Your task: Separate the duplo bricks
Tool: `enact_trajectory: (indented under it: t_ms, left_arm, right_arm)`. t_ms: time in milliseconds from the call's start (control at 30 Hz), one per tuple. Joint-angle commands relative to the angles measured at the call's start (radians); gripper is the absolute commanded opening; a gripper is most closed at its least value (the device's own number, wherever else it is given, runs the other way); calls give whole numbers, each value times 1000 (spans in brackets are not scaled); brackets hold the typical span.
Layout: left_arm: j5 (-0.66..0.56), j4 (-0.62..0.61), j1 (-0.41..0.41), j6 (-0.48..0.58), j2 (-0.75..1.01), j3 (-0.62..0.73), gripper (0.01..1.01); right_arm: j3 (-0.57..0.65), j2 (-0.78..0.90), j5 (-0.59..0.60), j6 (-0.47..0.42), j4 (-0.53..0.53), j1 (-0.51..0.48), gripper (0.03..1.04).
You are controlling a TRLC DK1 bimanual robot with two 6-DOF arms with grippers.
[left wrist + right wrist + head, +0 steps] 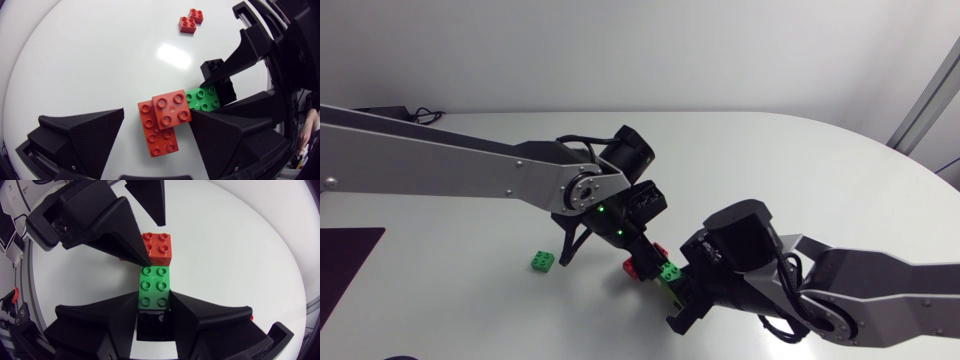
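One pinching, one spread
Right claw [154, 300] pinches the green brick [154, 280]; left claw [157, 114] is spread around the red brick [171, 106].

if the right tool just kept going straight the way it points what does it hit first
The right tool holds the green brick. Straight ahead, it would likely first meet the red brick joined to the green one's far end, with the left tool close against that brick.

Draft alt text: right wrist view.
The right gripper is shut on a green brick, with a black brick deeper between its fingers. A red brick sits at the green one's far end; one finger of the open left gripper touches it.
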Motion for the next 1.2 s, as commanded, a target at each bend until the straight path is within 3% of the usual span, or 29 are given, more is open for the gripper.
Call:
enact_trajectory:
  t_ms: [0,100,233,500,733,800,1033,1167]
  left_arm:
    - [-18,16,-10,-47,36,45,851]
    - [-21,15,-8,-56,36,54,848]
    - [-23,15,-8,-62,36,56,757]
    - [-21,15,-8,-78,31,53,351]
    - [-21,10,-13,-99,23,56,352]
    - [-21,9,-10,-102,23,56,393]
    - [-23,-1,-10,-101,-3,45,331]
    - [34,-11,39,-115,-26,59,331]
  right_arm:
    - [-28,18,-13,-11,-23,2,221]
    - [-25,20,-13,-11,-23,3,221]
    - [-21,29,-13,-11,-23,3,221]
    - [-15,44,-10,-13,-17,2,221]
    - [-16,64,-7,-10,3,6,221]
    - [-15,67,-7,-8,5,8,221]
    - [-13,79,-2,-8,11,8,221]
    - [-16,87,-1,-8,21,9,221]
